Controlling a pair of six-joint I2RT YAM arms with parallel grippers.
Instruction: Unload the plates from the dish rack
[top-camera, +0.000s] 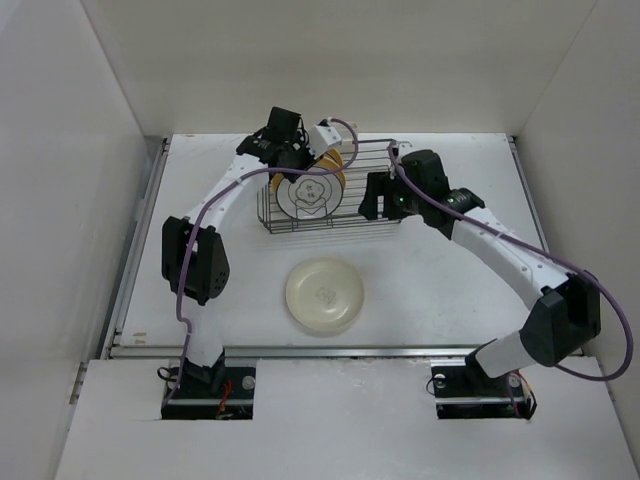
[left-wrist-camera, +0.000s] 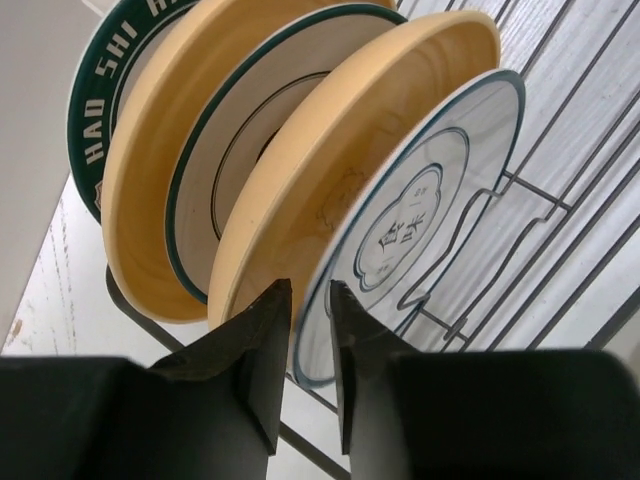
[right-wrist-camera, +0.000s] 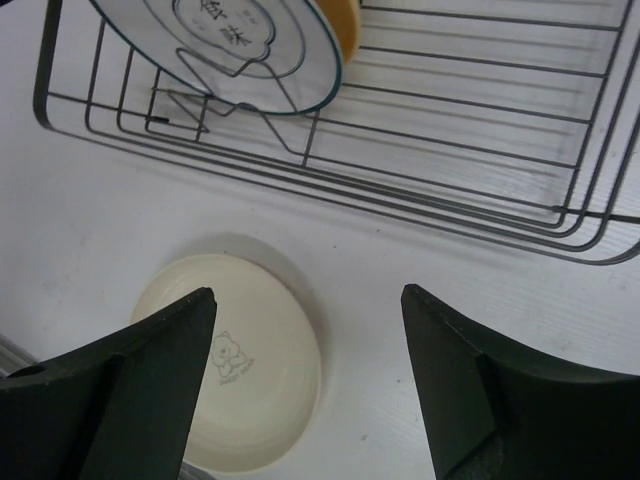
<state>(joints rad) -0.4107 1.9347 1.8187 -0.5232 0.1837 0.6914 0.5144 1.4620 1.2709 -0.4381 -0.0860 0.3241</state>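
Note:
The dish rack holds several plates upright near the table's back. From the left wrist view they run from a green-lettered plate past yellow plates to a white plate with a line drawing at the front. My left gripper is slightly open around that white plate's rim; from above it sits over the row. A cream plate lies flat on the table in front of the rack. My right gripper hangs open at the right part of the rack, holding nothing.
The right half of the rack holds only bare wire dividers. White walls close in the table on both sides and at the back. A metal rail runs along the near edge.

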